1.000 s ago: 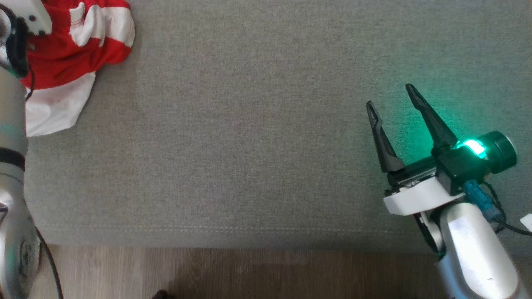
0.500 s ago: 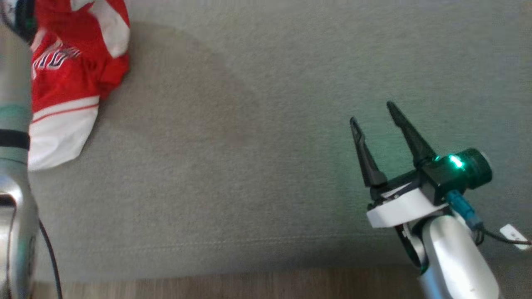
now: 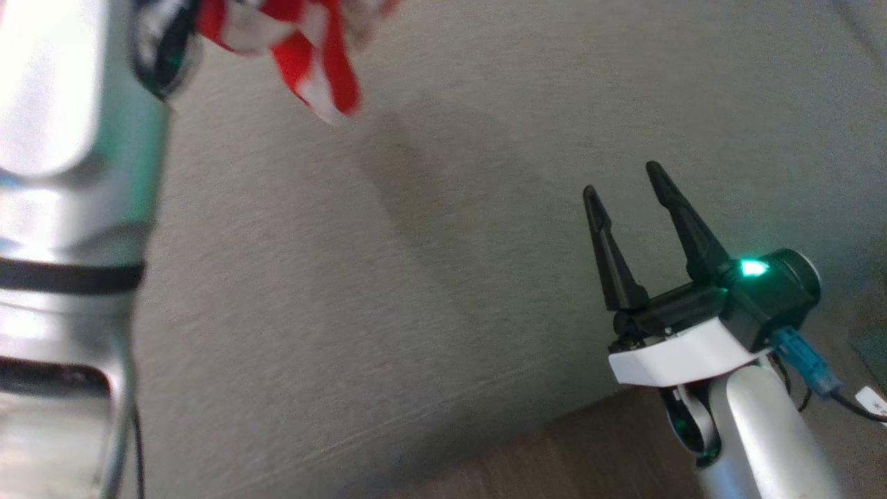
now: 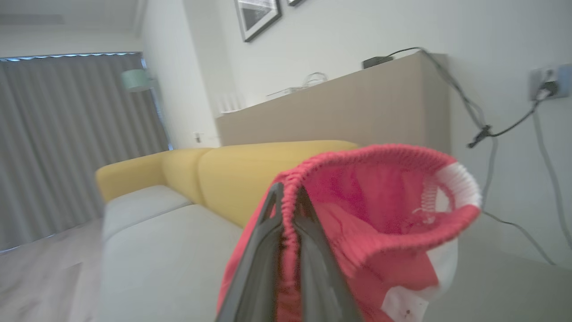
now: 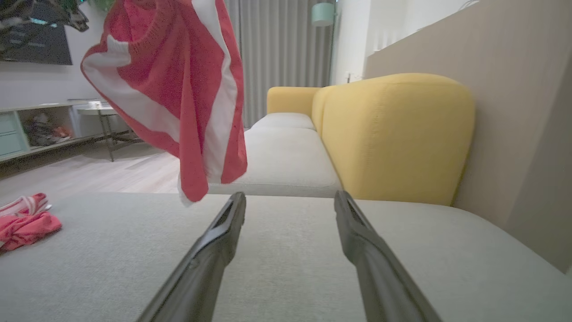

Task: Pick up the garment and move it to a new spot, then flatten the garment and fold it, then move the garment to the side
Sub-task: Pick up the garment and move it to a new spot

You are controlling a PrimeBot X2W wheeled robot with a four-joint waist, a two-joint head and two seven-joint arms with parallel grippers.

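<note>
Garment (image 5: 178, 89), red with white stripes, hangs in the air above the grey cushion (image 3: 416, 277), pinched at its ribbed edge between the pressed-together fingers of the left gripper (image 4: 286, 193), probably for carrying to a new spot. Right gripper (image 3: 622, 179) hovers low over the cushion, fingers spread, empty. Left wrist view shows the pinch itself; right wrist view shows the whole drape clear of the cushion, plus another red heap (image 5: 22, 221) lying well apart

Red-and-white garment (image 5: 178, 89) hanging aloft
</note>
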